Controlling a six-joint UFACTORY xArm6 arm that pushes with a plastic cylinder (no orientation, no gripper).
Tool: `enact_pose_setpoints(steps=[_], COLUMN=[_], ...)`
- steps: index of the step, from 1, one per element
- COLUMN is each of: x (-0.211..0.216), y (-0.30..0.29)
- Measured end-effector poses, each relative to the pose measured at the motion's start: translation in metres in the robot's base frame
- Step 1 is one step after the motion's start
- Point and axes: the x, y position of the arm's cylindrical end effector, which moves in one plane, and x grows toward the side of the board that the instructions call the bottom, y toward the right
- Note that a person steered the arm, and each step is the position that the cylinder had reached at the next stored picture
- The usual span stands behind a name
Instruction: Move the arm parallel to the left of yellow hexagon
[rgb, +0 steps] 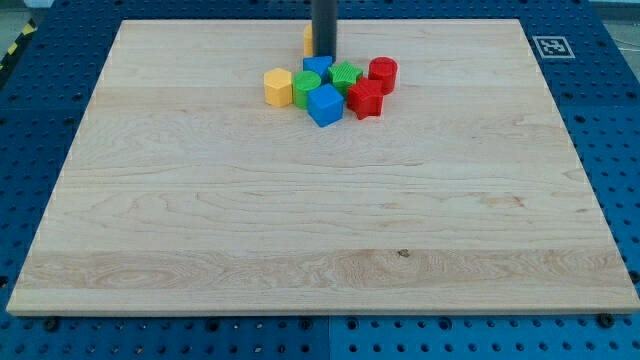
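A pale wooden board (320, 220) with visible grain lies on a blue perforated table top (40, 60), filling most of the view. The near half of the board is plain wood, with one small dark knot (404, 252) at about 4 o'clock from the board's centre.

Toward the view's top, at 12 o'clock from the centre, a tight cluster of small plastic blocks sits together. Nearest the viewer is a blue cube (325, 104). Just at its 3 o'clock is a red star-shaped block (365, 99). At the cube's 10 o'clock is a green block (306, 88) of rounded shape. The yellow hexagon block (278, 87) is the cluster's leftmost piece, touching the green block at that block's 9 o'clock. Behind these lie a second blue block (318, 66), shape unclear, a ridged green block (345, 75) and a red cylinder (383, 73).

My tip (324, 55), the lower end of a straight dark rod, rests on the board at the far edge of the cluster, just behind the second blue block. It lies at about 2 o'clock from the yellow hexagon, apart from it. The rod has no fingers and holds nothing. A sliver of a yellow block (308, 40) shows at the rod's left side, mostly hidden.

At the board's far right corner is a small white square marker (548, 46) with a black coded pattern; no writing can be read.
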Motion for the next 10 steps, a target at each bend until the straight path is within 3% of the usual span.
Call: enact_pose_setpoints(steps=[3,5,7,9,10], x=[-0.034,-0.047,0.004,0.073,0.083], y=[-0.042,-0.118,-0.174,-0.165,-0.165])
